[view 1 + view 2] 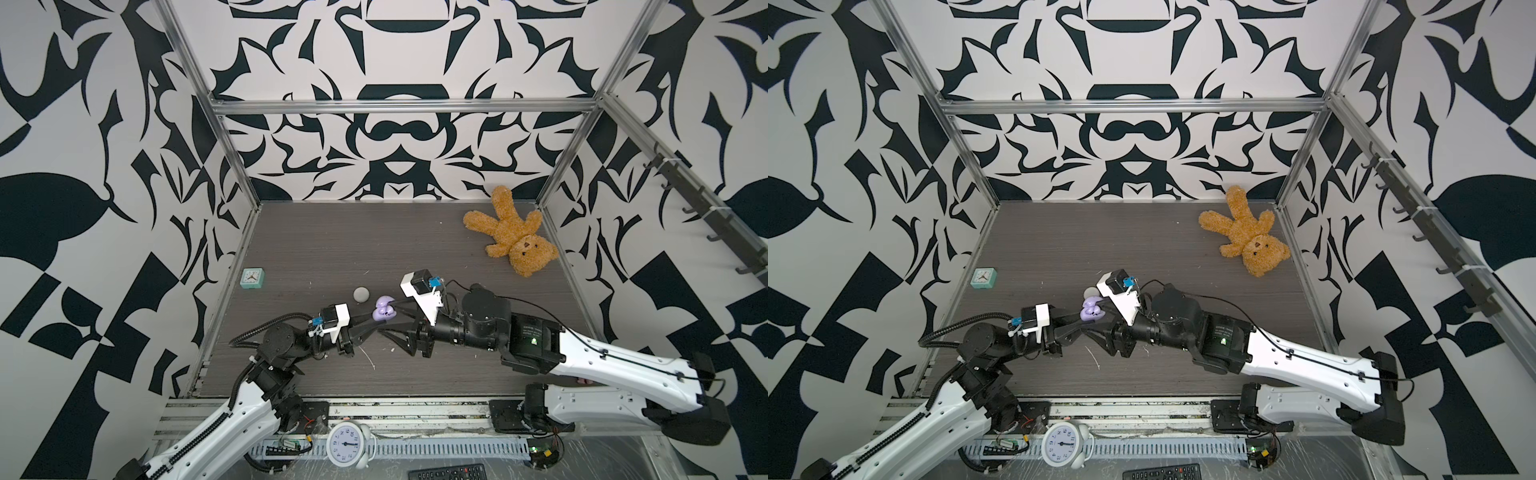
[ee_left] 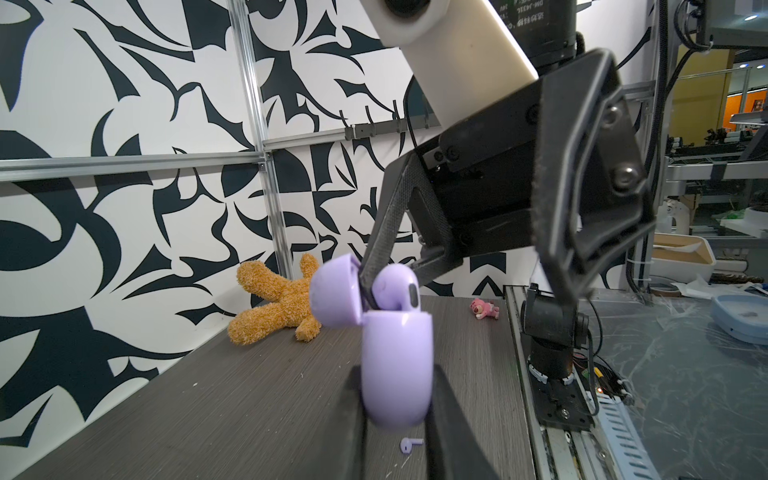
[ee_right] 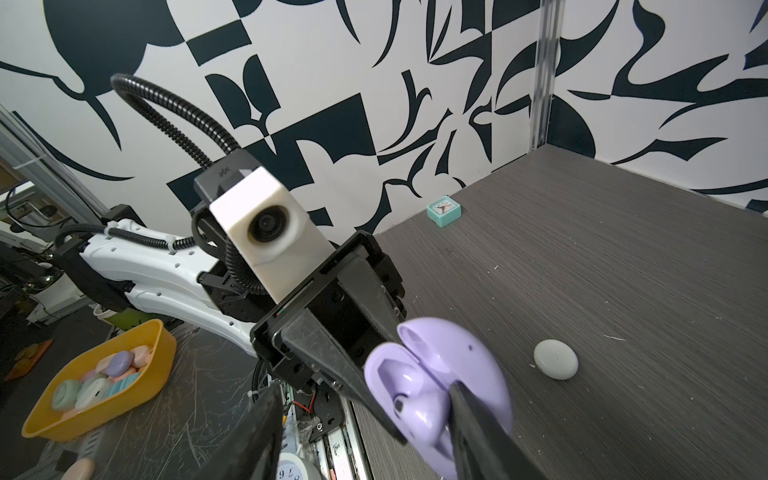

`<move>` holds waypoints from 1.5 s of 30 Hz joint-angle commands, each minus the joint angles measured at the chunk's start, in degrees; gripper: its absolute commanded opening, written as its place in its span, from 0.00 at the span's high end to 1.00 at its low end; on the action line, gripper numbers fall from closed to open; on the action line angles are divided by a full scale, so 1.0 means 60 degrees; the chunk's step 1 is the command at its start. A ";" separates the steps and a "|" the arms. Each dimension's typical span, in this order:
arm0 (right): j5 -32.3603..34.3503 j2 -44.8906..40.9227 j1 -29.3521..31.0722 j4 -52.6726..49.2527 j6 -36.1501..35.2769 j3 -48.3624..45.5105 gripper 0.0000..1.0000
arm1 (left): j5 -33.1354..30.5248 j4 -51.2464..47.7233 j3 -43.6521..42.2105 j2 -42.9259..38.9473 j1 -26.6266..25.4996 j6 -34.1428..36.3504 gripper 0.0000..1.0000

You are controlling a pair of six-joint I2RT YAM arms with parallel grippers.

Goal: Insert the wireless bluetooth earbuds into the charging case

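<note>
Nearest us, at the front edge, the remote [image 1: 446, 473] is cut off by the frame. The white alarm clock [image 1: 345, 444] stands on the rail btw the two arm bases. Off the table on the left arm's side sits a yellow bin [image 3: 99, 382] of pastel cases, seen in the right wrist view only. A tiny pink toy [image 2: 484, 309] lies near the table's right edge; from above, the right arm covers nearly all of it. A thin white scrap [image 1: 369, 359] lies just short of the grippers.

Both arms meet near the ctr of the table [image 1: 332, 241]. The left gripper [image 2: 397, 399] is clamped on the body of the purple charging case [image 2: 397, 361]. The case is upright and raised off the table w/ its lid [image 2: 332, 293] swung open, and its lower edge is blurred. One purple earbud [image 2: 395, 284] sits in the case's mouth, stem hidden inside.

The right gripper [image 3: 363, 392] has its jaws apart and grips nothing. One finger [image 2: 388, 224] is poked in btw lid and earbud, and the other is clear of the case. Whether the tip presses the earbud we can't tell. A second purple earbud [image 2: 409, 444] lies on the table under the case; in both top views the grippers cover it.

Just beyond, a pale round case [image 1: 361, 294] lies closed; in a top view that case [image 1: 1090, 292] is partly behind the right wrist camera [image 1: 1117, 286]. Farther left is a small teal clock [image 1: 252, 278]. Farthest back, a teddy bear [image 1: 509, 232] lies face up in the right corner.
</note>
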 commanded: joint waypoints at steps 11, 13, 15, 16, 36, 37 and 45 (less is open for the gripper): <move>0.0224 -0.0072 0.0085 0.0116 -0.0212 0.0157 0.32 | 0.0070 0.0315 0.0047 -0.0012 -0.0023 -0.0213 1.00; 0.0260 -0.0054 0.0076 0.0122 -0.0171 0.0141 0.31 | 0.0073 0.0345 0.0044 -0.0010 -0.0023 -0.0238 1.00; 0.0427 -0.0091 0.0074 0.0100 -0.0122 0.0148 0.30 | 0.0061 0.0359 0.0051 -0.0028 -0.0023 -0.0245 1.00; 0.0500 -0.0126 0.0078 0.0093 -0.0117 0.0134 0.29 | 0.0061 0.0359 0.0044 -0.0032 -0.0023 -0.0259 1.00; -0.0045 -0.0668 0.0075 -0.0029 0.0071 0.0024 0.07 | -0.0117 0.0338 0.0048 -0.0032 -0.0023 -0.0208 1.00; -0.0073 -0.0655 0.0080 0.0026 0.0173 0.0011 0.06 | -0.0145 0.0323 0.0052 -0.0023 -0.0023 -0.0200 1.00; 0.0638 -0.0684 0.0076 0.0228 0.1230 -0.0155 0.01 | -0.0213 0.0198 0.0050 -0.0068 -0.0023 -0.0115 1.00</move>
